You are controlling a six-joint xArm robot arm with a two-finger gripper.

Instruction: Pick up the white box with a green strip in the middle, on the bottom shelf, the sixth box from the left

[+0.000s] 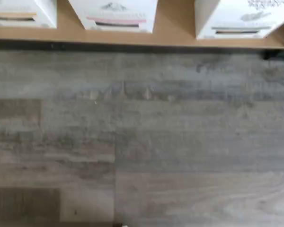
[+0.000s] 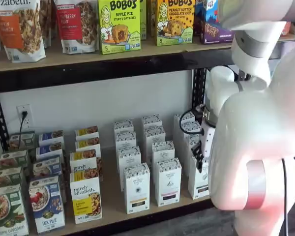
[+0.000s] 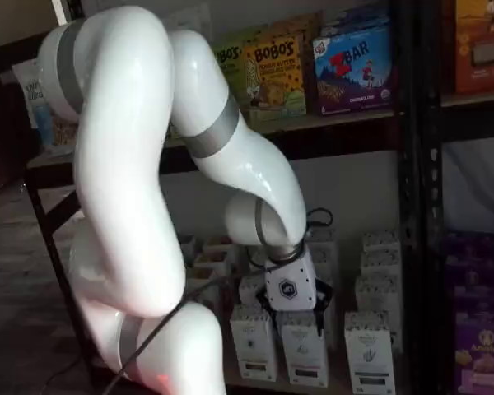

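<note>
I've got the white box (image 1: 241,19) in the wrist view, standing at the front edge of the bottom shelf (image 1: 175,28), its dark greenish strip facing the camera. In a shelf view the same box (image 2: 198,181) stands at the front of the right-hand white row, half hidden behind the arm. Just beside it stands a like carton with a pinkish strip (image 1: 114,14), then 1 with a yellowish strip (image 1: 19,12), with bare board showing between them.

The claw (image 3: 293,314) hangs just in front of the front row of white cartons, above the floor. Its fingers are spread wide with nothing between them. In a shelf view it shows only side-on as a dark shape (image 2: 199,158) against the white boxes, and I can't tell whether it touches any of them.

Most of the wrist view is grey wood-look floor (image 1: 142,142) in front of the shelf. Granola boxes (image 2: 86,196) fill the shelf's left part.
</note>
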